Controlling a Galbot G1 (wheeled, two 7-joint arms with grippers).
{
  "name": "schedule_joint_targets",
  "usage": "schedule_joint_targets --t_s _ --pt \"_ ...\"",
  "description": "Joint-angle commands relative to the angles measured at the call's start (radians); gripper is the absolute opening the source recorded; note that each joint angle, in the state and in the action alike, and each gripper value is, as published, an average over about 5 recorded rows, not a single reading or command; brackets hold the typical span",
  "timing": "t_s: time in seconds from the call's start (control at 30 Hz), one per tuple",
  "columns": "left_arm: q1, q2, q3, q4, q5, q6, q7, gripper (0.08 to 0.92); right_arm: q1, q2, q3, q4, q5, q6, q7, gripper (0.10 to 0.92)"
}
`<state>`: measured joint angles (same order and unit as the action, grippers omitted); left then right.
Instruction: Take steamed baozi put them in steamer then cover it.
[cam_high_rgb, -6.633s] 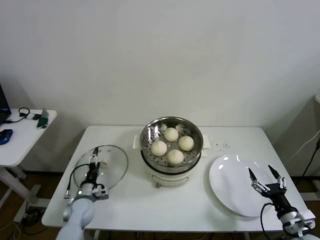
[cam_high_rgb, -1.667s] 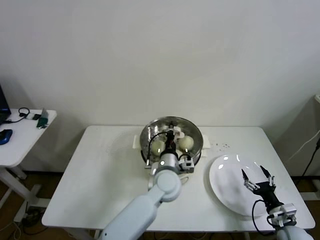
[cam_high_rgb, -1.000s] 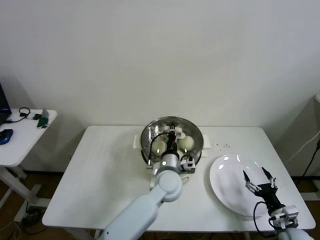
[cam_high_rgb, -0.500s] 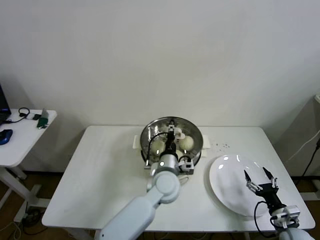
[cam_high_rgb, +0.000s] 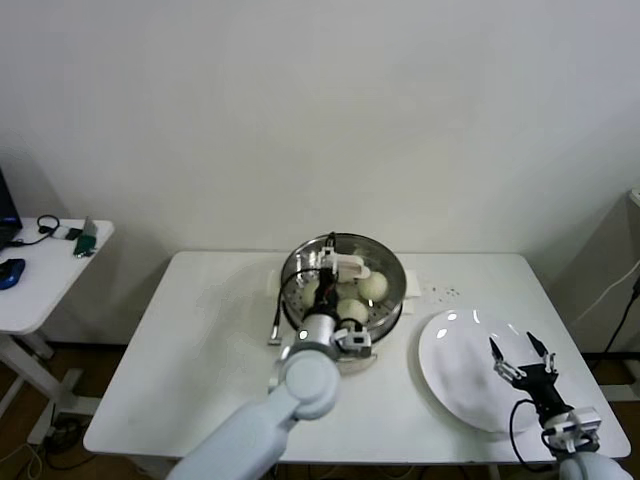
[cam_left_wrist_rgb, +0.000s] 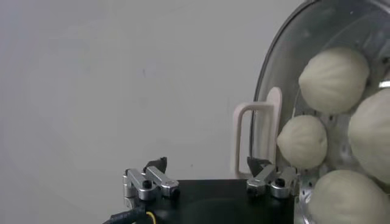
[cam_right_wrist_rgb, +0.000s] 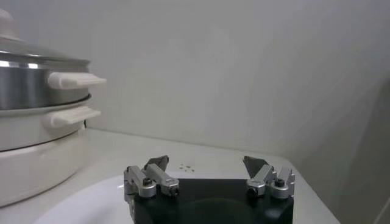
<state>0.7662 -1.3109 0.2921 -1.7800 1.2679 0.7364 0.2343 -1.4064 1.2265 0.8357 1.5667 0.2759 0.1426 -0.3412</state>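
The steel steamer (cam_high_rgb: 393, 266) on its cream cooker base stands mid-table with several cream-white baozi (cam_high_rgb: 372, 286) inside. The clear glass lid (cam_high_rgb: 350, 266) with its cream handle rests on top. My left gripper (cam_high_rgb: 318, 285) hovers beside the lid's handle, open and empty. In the left wrist view the baozi (cam_left_wrist_rgb: 334, 72) show through the glass, and the left gripper (cam_left_wrist_rgb: 206, 165) is spread beside the lid's cream handle (cam_left_wrist_rgb: 256, 139). My right gripper (cam_high_rgb: 512, 346) is open and empty over the white plate (cam_high_rgb: 455, 375). The right wrist view shows the right gripper (cam_right_wrist_rgb: 206, 163) and the lidded steamer (cam_right_wrist_rgb: 30, 82).
The flat white plate (cam_right_wrist_rgb: 79, 204) lies at the table's right front. A few dark crumbs (cam_high_rgb: 447, 293) lie right of the steamer. A small side table (cam_high_rgb: 40, 275) with cables and a mouse stands far left. The table's left half is bare.
The lid went from the table's left onto the steamer. In the last second my left gripper let go of the handle and drew back to the left. The right arm barely moved.
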Motion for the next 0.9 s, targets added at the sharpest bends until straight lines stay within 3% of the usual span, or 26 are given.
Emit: schedule_joint_targets --t_s 0.03,0.17,0.37,0.57,0.73,0.9 --pt "0.100 0.099 -0.020 -0.197 -0.088 0.048 0.031 0.822 0.011 -0.009 0.000 -0.008 -0.002 -0.004 0.002 0.823" --pt "0.165 0.136 -0.082 -0.267 -0.134 0.024 -0.019 0.823 0.012 -0.020 0.001 -0.010 -0.002 -0.004 0.001 0.823" --pt "0.287 0.182 -0.317 -0.354 -0.413 -0.186 -0.289 0.823 0.004 -0.027 -0.001 -0.006 0.001 -0.001 -0.001 0.823" --pt "0.435 0.232 -0.550 -0.414 -0.814 -0.345 -0.437 0.823 -0.009 -0.026 -0.004 -0.004 0.005 0.005 -0.007 0.823" --pt "0.600 0.179 -0.749 -0.430 -1.027 -0.511 -0.473 0.823 -0.016 -0.025 -0.007 0.002 0.008 0.009 -0.010 0.823" --pt "0.709 0.115 -0.828 -0.369 -1.213 -0.658 -0.481 0.823 -0.023 -0.030 -0.016 0.011 0.011 0.013 -0.014 0.823"
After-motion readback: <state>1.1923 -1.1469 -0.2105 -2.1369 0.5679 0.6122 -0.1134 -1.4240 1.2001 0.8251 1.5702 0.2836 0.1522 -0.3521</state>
